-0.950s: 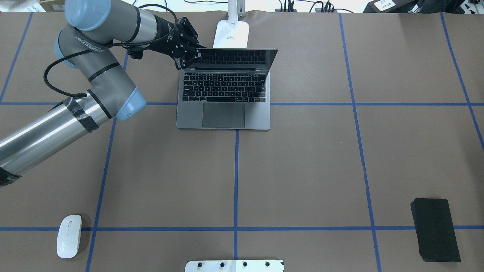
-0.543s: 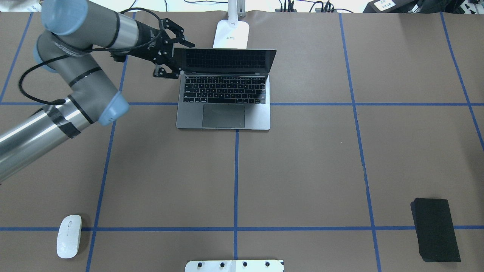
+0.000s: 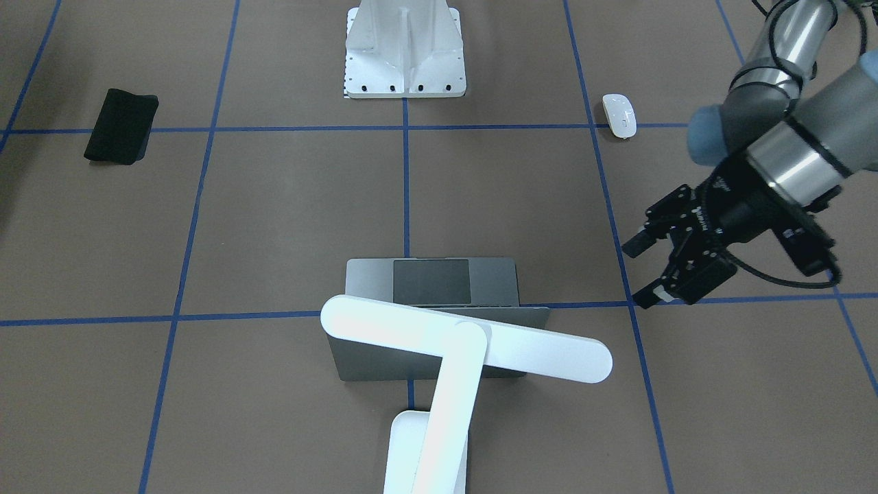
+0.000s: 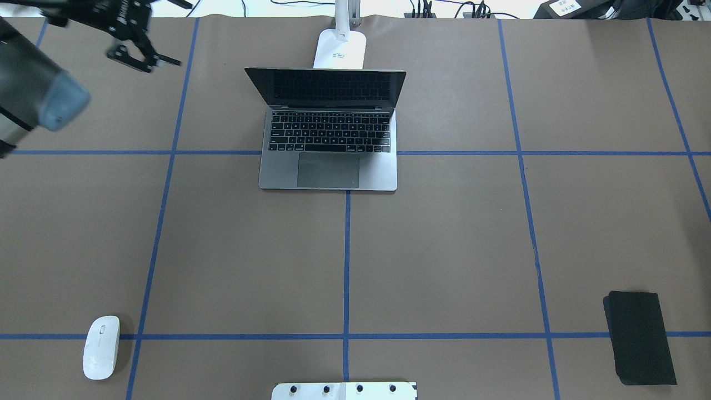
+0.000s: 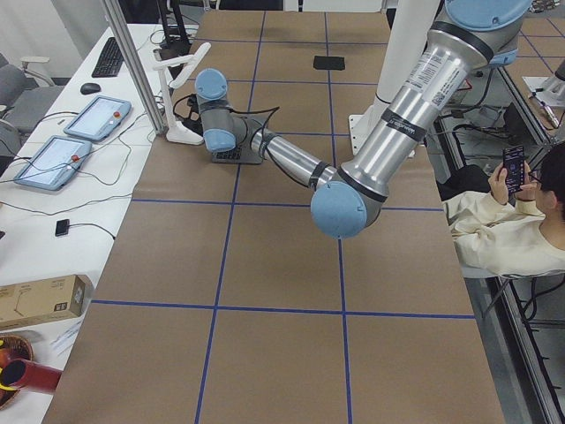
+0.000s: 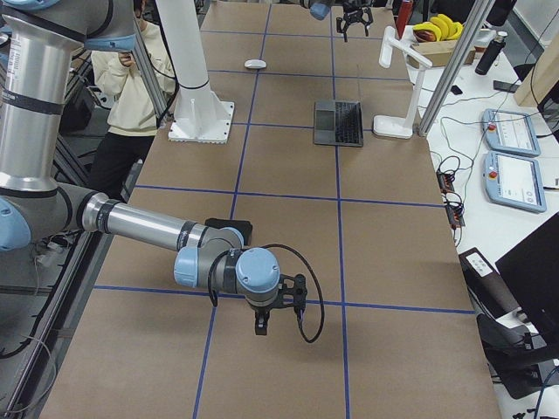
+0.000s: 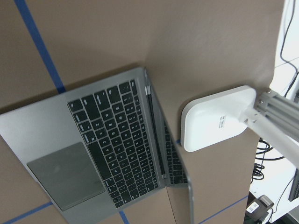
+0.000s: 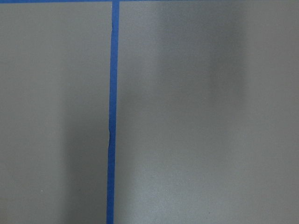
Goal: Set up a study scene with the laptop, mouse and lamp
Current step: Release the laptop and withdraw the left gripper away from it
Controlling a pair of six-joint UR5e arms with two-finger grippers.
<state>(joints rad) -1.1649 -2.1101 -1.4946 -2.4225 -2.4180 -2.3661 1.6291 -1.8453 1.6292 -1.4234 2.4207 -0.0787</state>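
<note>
At upper centre of the overhead view, the laptop (image 4: 329, 133) stands open on the desk (image 4: 444, 250), with the lamp (image 4: 340, 50) base just behind its screen; both appear placed. The mouse (image 4: 101, 347) lies at lower left, well apart; bringing it beside the laptop appears to remain. The left gripper (image 3: 643, 269) hovers clear of the laptop, jaws spread, empty. Only the front-facing view shows the lamp head over the lid. The right gripper (image 6: 276, 314) shows only in the right-side view; its jaws are open.

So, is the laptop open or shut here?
Open: the laptop has its lid raised, leaving the keyboard and trackpad exposed.
</note>
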